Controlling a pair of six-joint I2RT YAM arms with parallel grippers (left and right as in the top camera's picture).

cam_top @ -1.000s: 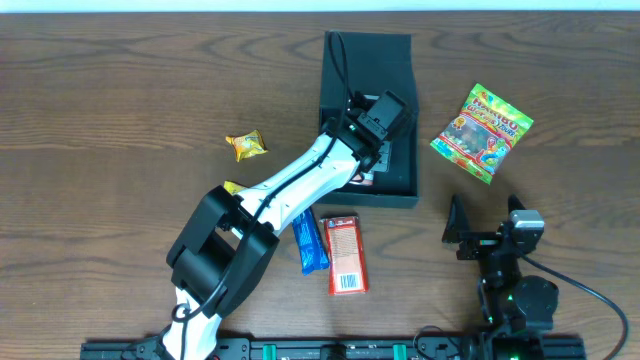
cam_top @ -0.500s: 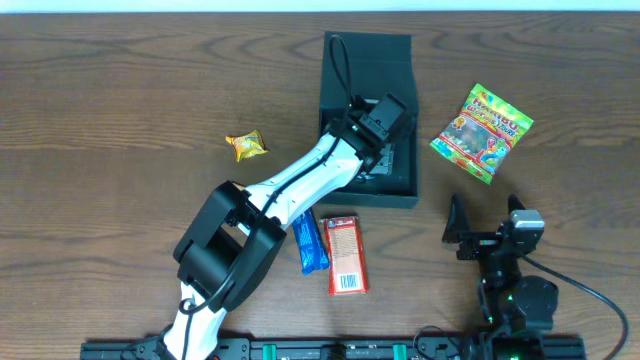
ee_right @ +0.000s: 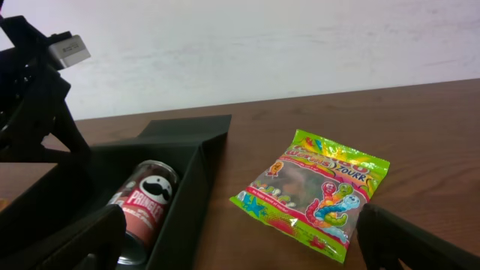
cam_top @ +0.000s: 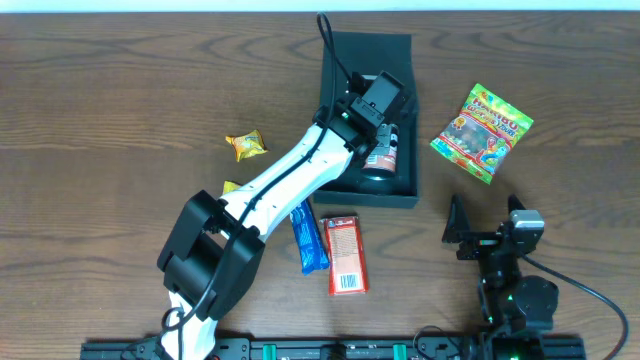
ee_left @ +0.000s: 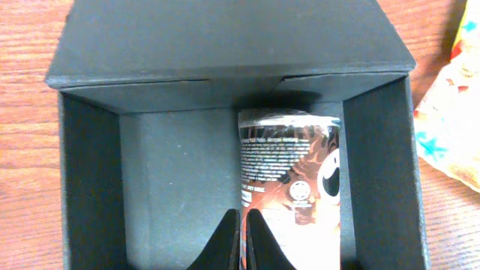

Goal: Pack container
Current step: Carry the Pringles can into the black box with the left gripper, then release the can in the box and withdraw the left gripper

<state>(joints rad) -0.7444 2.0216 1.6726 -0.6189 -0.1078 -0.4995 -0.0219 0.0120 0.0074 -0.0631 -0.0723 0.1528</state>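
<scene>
The container [cam_top: 368,55] is a dark square box with its flap lid folded back at the far side. A red Pringles can [cam_top: 383,157] lies on its side inside it, along the right wall. My left gripper [cam_top: 377,112] hovers over the box interior. In the left wrist view its fingers [ee_left: 244,241] are shut together with nothing between them, just above the near end of the can [ee_left: 289,169]. My right gripper [cam_top: 487,235] is raised at the near right, open and empty [ee_right: 240,247], facing the box [ee_right: 191,176] and a gummy bag [ee_right: 315,191].
The green gummy bag [cam_top: 481,130] lies right of the box. A red packet [cam_top: 345,253] and a blue bar [cam_top: 308,240] lie in front of it. A yellow wrapped candy [cam_top: 245,145] and another yellow piece [cam_top: 232,187] sit to the left.
My left gripper has snapped shut and drawn back toward the box's far side, uncovering the can lying in the box. The right arm has not moved.
</scene>
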